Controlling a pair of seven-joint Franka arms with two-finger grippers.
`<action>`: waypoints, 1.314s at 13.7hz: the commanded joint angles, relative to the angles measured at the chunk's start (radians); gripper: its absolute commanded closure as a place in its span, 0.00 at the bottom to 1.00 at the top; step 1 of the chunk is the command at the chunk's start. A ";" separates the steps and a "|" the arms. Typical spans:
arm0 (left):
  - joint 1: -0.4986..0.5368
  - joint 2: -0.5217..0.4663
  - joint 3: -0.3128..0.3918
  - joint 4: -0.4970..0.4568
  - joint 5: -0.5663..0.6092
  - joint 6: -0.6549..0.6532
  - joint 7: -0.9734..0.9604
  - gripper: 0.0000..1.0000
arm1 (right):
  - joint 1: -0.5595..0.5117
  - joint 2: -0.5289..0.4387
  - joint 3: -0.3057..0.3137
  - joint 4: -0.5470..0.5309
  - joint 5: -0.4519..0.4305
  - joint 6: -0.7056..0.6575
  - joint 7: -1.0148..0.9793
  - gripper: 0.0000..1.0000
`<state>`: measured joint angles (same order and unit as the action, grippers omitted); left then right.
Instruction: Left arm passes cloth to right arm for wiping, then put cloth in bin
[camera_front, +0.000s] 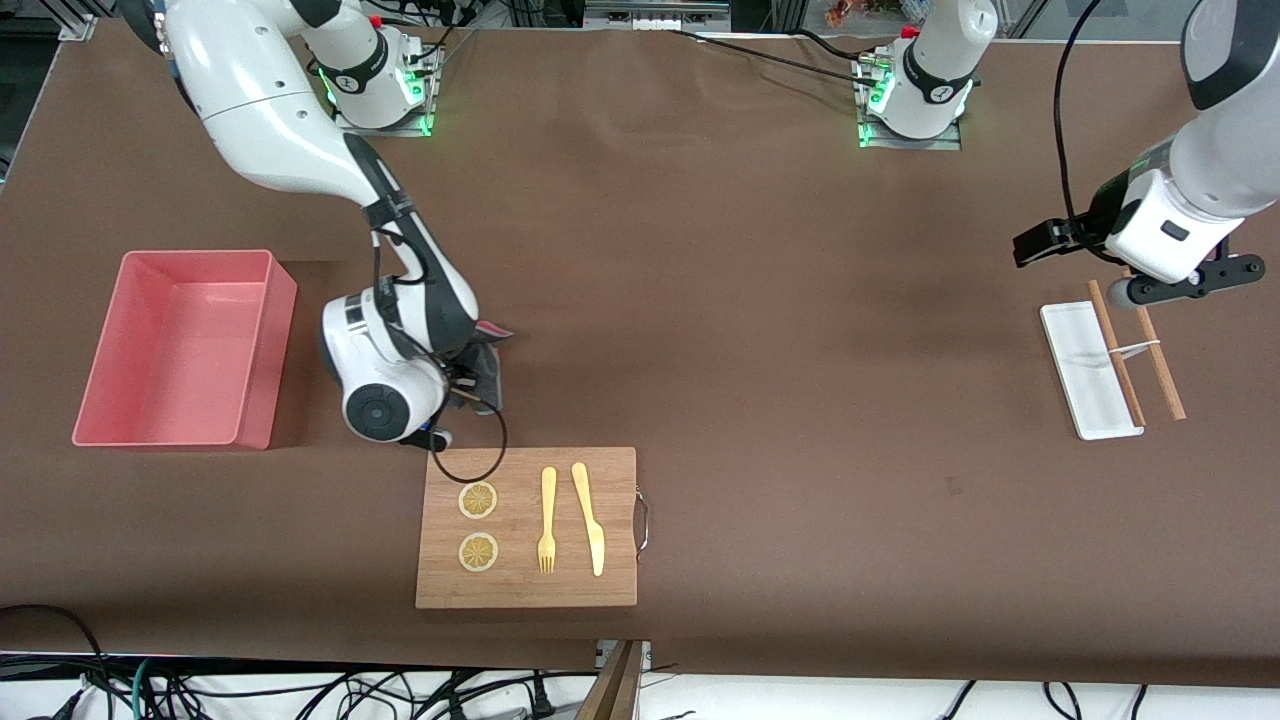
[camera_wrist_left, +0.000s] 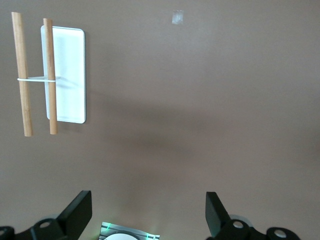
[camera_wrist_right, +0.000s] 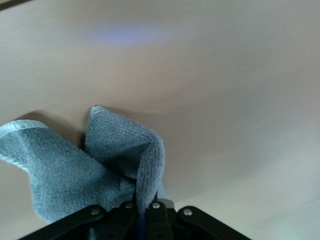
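My right gripper (camera_front: 468, 378) is shut on the cloth (camera_front: 489, 362), low over the table just past the cutting board's corner that lies farther from the front camera, on the bin's side. In the right wrist view the cloth (camera_wrist_right: 100, 160) shows its grey face, pinched in a fold between my fingers (camera_wrist_right: 145, 207). A pink edge (camera_front: 493, 329) shows in the front view. The pink bin (camera_front: 195, 255) stands empty toward the right arm's end of the table. My left gripper (camera_front: 1185, 285) is open and empty (camera_wrist_left: 149, 205), and waits high over bare table, off to the side of the white tray.
The wooden cutting board (camera_front: 620, 560) holds two lemon slices (camera_front: 478, 500), a fork (camera_front: 547, 520) and a knife (camera_front: 590, 520). A white tray (camera_front: 1088, 370) with two wooden sticks (camera_front: 1160, 365) lies at the left arm's end, also in the left wrist view (camera_wrist_left: 67, 75).
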<state>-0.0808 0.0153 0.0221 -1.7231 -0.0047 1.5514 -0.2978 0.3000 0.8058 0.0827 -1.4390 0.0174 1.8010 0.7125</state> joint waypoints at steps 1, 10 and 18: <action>0.019 -0.031 -0.011 -0.012 0.023 0.003 0.019 0.00 | 0.079 -0.016 -0.001 -0.017 0.047 0.062 0.150 1.00; 0.007 0.114 -0.016 0.169 0.078 0.015 0.002 0.00 | 0.268 -0.027 -0.003 0.020 0.248 0.176 0.372 1.00; 0.018 0.065 -0.019 0.067 0.086 0.057 0.020 0.00 | 0.096 -0.025 -0.024 0.008 0.150 -0.081 0.081 1.00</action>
<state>-0.0674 0.1222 0.0101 -1.5906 0.0478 1.5754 -0.2933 0.4456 0.7929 0.0502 -1.4183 0.2113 1.7602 0.8665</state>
